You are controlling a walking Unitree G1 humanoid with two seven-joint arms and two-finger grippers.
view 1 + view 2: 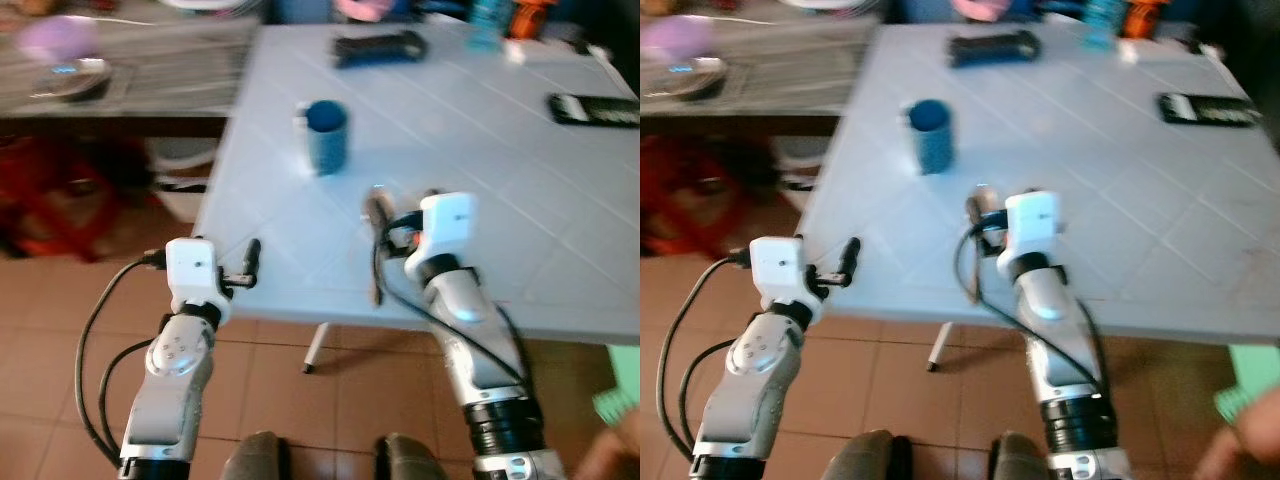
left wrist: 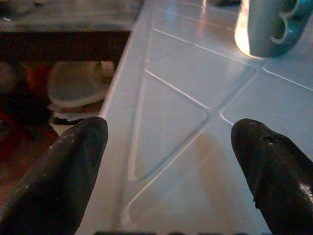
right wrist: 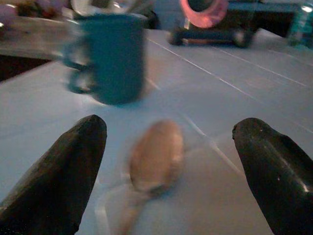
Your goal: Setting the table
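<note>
A blue mug (image 1: 325, 135) stands upright on the pale blue table (image 1: 520, 230), left of its middle. Closer to me a metal spoon (image 1: 376, 222) lies flat, its handle reaching the table's front edge. My right gripper (image 1: 402, 208) hovers low over the spoon, open; in the right wrist view the spoon's bowl (image 3: 156, 156) sits between the two spread fingers (image 3: 63, 176), with the mug (image 3: 115, 56) beyond it. My left gripper (image 1: 250, 262) is open and empty at the table's front left edge, and the mug (image 2: 269, 24) shows ahead of it.
A black object (image 1: 380, 47), a dark flat device (image 1: 592, 108) and bottles (image 1: 490, 20) sit along the table's far and right sides. A dark side table (image 1: 130, 70) stands to the left, a red stool (image 1: 50, 200) beneath it. A white table leg (image 1: 315, 345) meets the tiled floor.
</note>
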